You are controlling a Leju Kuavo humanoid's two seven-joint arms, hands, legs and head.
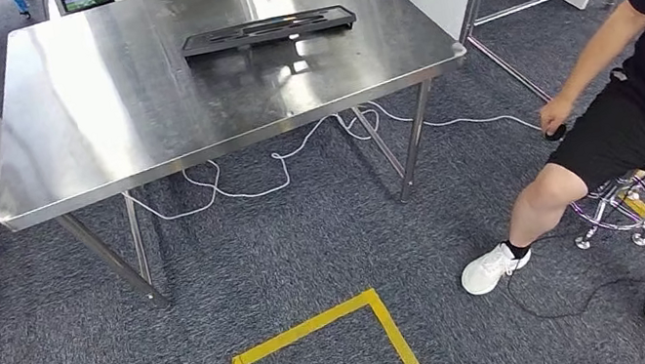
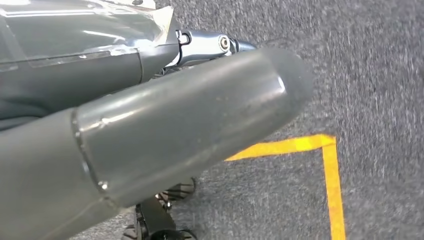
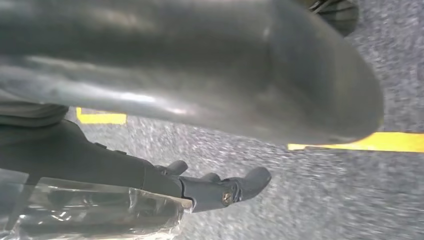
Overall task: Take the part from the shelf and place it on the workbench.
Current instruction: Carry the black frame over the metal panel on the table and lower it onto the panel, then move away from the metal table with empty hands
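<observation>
The part, a flat black slotted tray-like piece, lies in the upper middle of the head view on the steel workbench, toward the far half of the top and well in from every edge. Its long axis runs left to right across the frame, nearly parallel to the bench's far edge, the right end tipped very slightly upward in the picture; it lies flat and points no particular way. Judging by that, the placing looks done, and the step in hand is simply to stand clear: keep both arms hanging low so nothing nudges the bench. The left hand and right hand hang over the grey carpet near the yellow tape square, both empty with fingers loosely extended.
</observation>
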